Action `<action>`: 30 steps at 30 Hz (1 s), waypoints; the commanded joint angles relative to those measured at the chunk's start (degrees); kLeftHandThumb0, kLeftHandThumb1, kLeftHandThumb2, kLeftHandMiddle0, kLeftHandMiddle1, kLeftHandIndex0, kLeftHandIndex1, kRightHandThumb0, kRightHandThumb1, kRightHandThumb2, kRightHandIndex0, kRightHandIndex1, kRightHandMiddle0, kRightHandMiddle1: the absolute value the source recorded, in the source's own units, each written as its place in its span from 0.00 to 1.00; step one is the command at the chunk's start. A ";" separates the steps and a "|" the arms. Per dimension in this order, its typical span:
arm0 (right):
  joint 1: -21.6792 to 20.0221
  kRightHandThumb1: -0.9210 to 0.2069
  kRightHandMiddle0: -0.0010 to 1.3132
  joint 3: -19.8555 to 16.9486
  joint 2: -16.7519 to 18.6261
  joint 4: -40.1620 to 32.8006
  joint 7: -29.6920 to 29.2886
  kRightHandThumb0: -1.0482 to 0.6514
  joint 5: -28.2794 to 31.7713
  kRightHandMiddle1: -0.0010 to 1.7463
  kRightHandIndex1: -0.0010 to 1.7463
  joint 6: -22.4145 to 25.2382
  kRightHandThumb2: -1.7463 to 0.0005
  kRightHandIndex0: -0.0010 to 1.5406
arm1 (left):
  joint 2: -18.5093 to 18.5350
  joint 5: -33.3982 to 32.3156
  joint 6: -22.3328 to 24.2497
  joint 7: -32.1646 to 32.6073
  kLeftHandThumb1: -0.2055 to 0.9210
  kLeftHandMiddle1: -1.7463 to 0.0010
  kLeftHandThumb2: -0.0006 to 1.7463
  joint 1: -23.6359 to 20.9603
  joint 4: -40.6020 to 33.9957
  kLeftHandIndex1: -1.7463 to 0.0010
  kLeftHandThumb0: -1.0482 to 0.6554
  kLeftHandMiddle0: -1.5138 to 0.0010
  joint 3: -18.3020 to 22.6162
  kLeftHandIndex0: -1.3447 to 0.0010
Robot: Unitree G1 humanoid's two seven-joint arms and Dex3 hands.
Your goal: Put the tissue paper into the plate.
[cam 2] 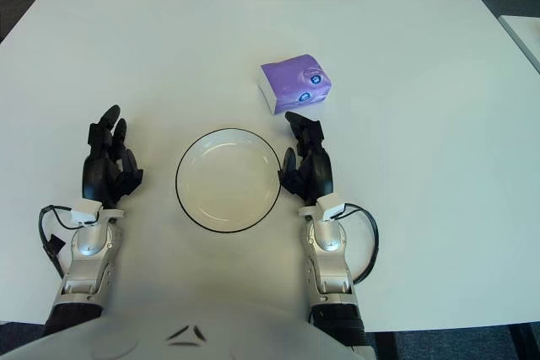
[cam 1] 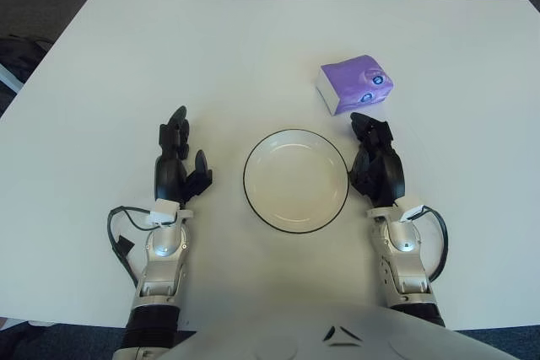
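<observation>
A purple tissue pack (cam 1: 354,83) lies on the white table, beyond and to the right of the plate. The white plate (cam 1: 296,206) with a dark rim sits at the table's middle front and holds nothing. My right hand (cam 1: 374,153) shows just right of the plate's rim, its fingers relaxed and pointing toward the tissue pack, a short gap short of it. My left hand (cam 1: 180,153) shows left of the plate, fingers spread, holding nothing.
The white table (cam 1: 169,56) stretches wide around the plate. Dark floor lies past its far edge. Cables loop beside both wrists near the front edge.
</observation>
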 commanded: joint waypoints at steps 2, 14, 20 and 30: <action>4.89 0.00 0.00 -0.56 -0.63 5.29 0.25 0.31 0.64 0.55 0.24 4.77 0.50 0.18 | -1.19 3.40 -0.46 1.42 1.00 0.99 0.45 5.62 9.90 0.66 0.22 0.81 -0.71 1.00; 4.22 0.00 0.00 -1.02 -0.68 5.86 0.32 0.31 0.95 0.55 0.24 5.03 0.50 0.18 | -1.12 3.94 0.04 2.28 1.00 1.00 0.45 5.19 10.15 0.67 0.21 0.82 -0.89 1.00; 5.06 0.00 0.00 -1.23 -0.93 5.02 0.70 0.31 1.13 0.54 0.24 3.25 0.50 0.18 | -0.98 3.81 0.32 2.38 1.00 1.00 0.45 4.26 10.96 0.67 0.20 0.82 -0.80 1.00; 9.19 0.00 0.00 -5.26 -1.91 -15.92 -0.05 0.31 4.84 0.52 0.24 6.39 0.52 0.17 | -0.74 3.23 0.22 2.49 1.00 0.99 0.46 2.13 12.82 0.67 0.21 0.81 -0.52 1.00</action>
